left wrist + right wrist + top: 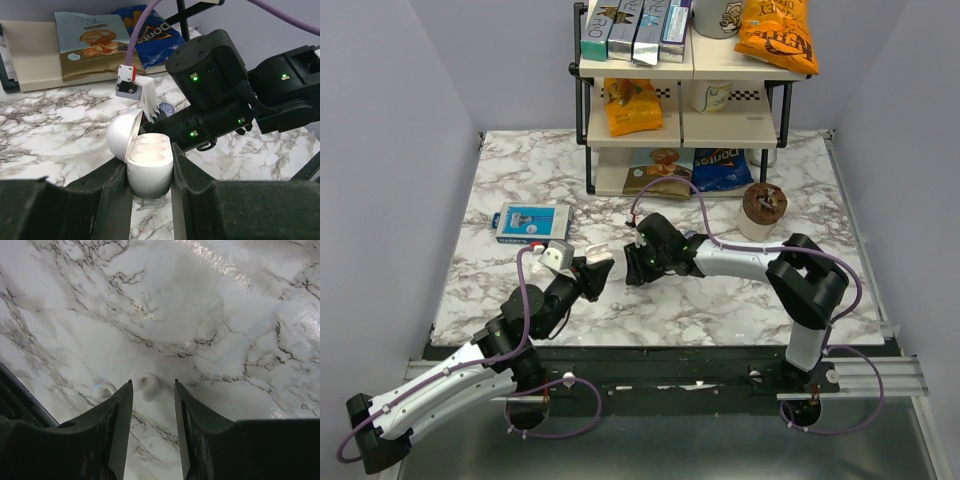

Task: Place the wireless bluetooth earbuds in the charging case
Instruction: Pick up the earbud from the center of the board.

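The charging case point(150, 176) is gripped on both sides by the left gripper point(150, 157), whose fingers are closed against its body. Its lid point(122, 134) is swung open and the inner wells are exposed. It is held close in front of the right arm's wrist. One earbud point(148, 385) is seen lying on the marble table point(225, 315) between the parted fingers of the right gripper point(152, 391), which has hold of nothing. A second earbud point(103, 388) lies just outside one finger. Chip bags point(95, 45) are seen behind.
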